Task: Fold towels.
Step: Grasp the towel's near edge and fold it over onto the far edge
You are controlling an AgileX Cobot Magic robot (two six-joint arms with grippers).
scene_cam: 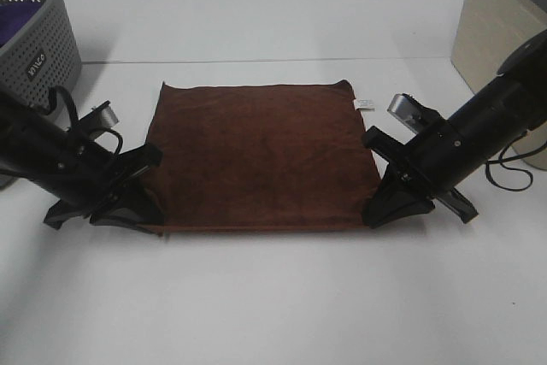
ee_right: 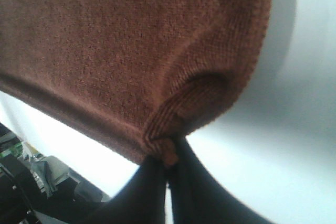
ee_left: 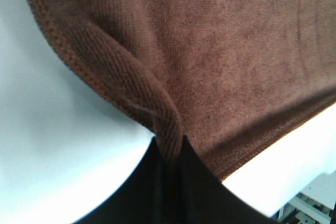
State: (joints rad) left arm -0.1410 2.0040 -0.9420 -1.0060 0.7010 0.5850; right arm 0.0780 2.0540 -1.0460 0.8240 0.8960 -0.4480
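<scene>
1. Reddish-brown microfibre towel (scene_cam: 261, 156) lies flat at the centre of the white table (scene_cam: 273, 314). It is near-square, a touch wider 9-to-3 than 12-to-6, with edges square to the table front.
2. Small white label (scene_cam: 366, 105) sticks out at the far corner, about 2 o'clock. Its print is too small to read.
3. My left claw (scene_cam: 144, 209) is pressed together on the near corner at 8 o'clock. My right claw (scene_cam: 382, 205) is pinching the near corner at 4 o'clock.
4. The high view gives the layout but hides both bites. The left wrist view shows the stitched hem (ee_left: 113, 80) bunched into a ridge running into my closed jaws. The right wrist view shows that corner puckered and nipped at its tip.
5. Grey perforated basket (scene_cam: 47, 53) sits at 10 o'clock with a purple cloth (scene_cam: 17, 14) inside, visible in the high view only. I can't read the white lettering on its wall reliably.
</scene>
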